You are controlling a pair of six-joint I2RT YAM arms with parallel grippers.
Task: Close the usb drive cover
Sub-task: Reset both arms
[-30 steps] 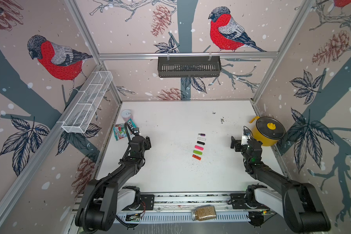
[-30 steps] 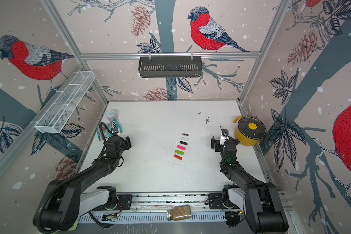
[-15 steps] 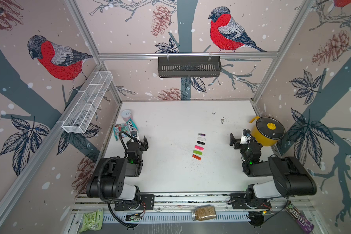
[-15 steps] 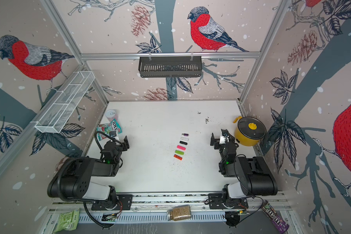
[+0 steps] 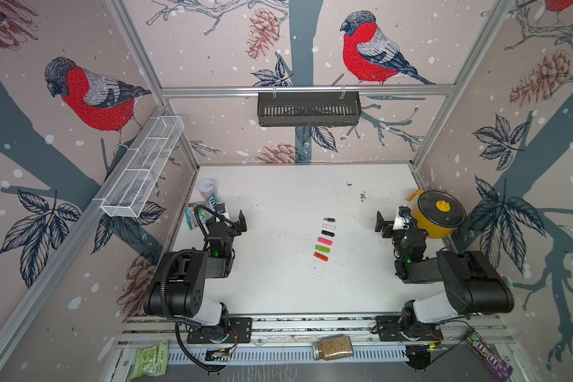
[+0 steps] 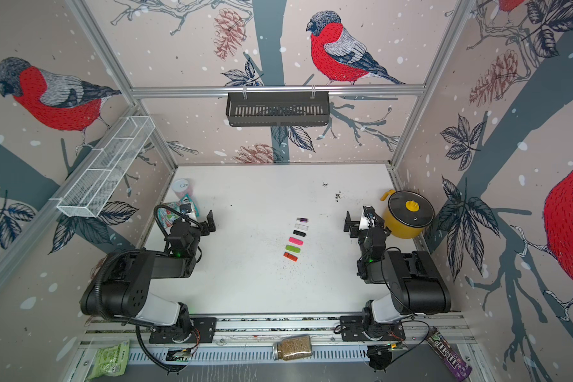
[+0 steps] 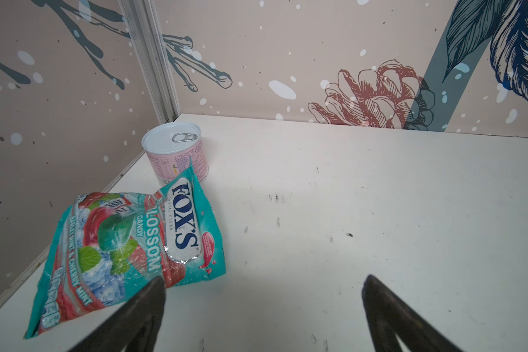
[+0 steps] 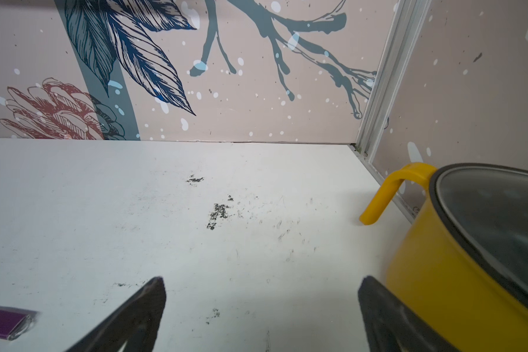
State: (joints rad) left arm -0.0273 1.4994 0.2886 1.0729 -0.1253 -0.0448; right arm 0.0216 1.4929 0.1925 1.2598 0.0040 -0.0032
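Several usb drives lie in a row at the middle of the white table in both top views: purple, clear white, black, pink, green and red. Whether any cover is off is too small to tell. The purple drive also shows at the edge of the right wrist view. My left gripper stands open and empty, well left of the row. Far right of the row, my right gripper is open and empty too.
A teal candy bag and a pink can lie by the left gripper near the left wall. A yellow lidded pot stands close beside the right gripper. A black basket hangs on the back wall, and a jar lies on the front rail.
Both arms have folded back over their bases while the grippers stayed near the same spots. The left jaws have opened wider.
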